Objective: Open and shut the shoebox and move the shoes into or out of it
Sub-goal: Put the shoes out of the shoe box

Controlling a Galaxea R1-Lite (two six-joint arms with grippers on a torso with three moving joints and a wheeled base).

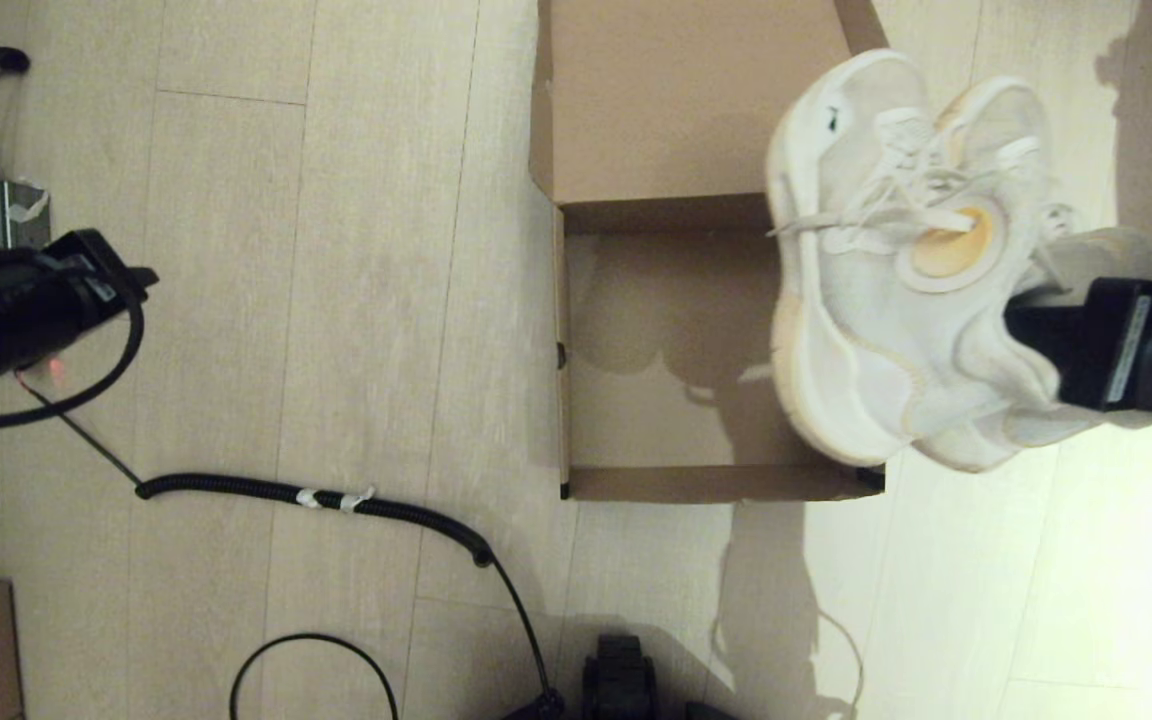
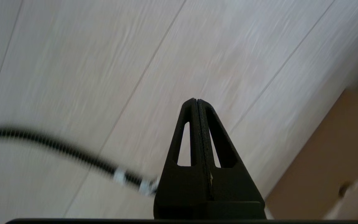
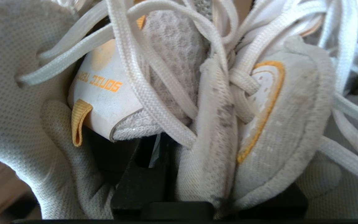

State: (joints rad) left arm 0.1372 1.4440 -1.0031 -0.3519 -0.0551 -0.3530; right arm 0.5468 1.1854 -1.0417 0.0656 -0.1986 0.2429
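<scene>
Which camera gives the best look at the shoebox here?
The head view: it shows the shoebox open on the floor, lid folded back, bare inside, with the shoes held over its right edge by the right gripper. The left wrist view catches only one corner; the right wrist view, filled by the shoes, barely shows it.

Only readable print is showing in the right wrist view: orange block lettering on the white tongue tab (image 3: 104, 82) of one of the shoes (image 3: 179, 93), appearing mirrored/upside down, so the exact wording is not coming through, maybe two short words. In the head view a small dark logo mark (image 1: 833, 119) is sitting on a shoe's toe side, too small to read. Nothing else is reading as text.
</scene>
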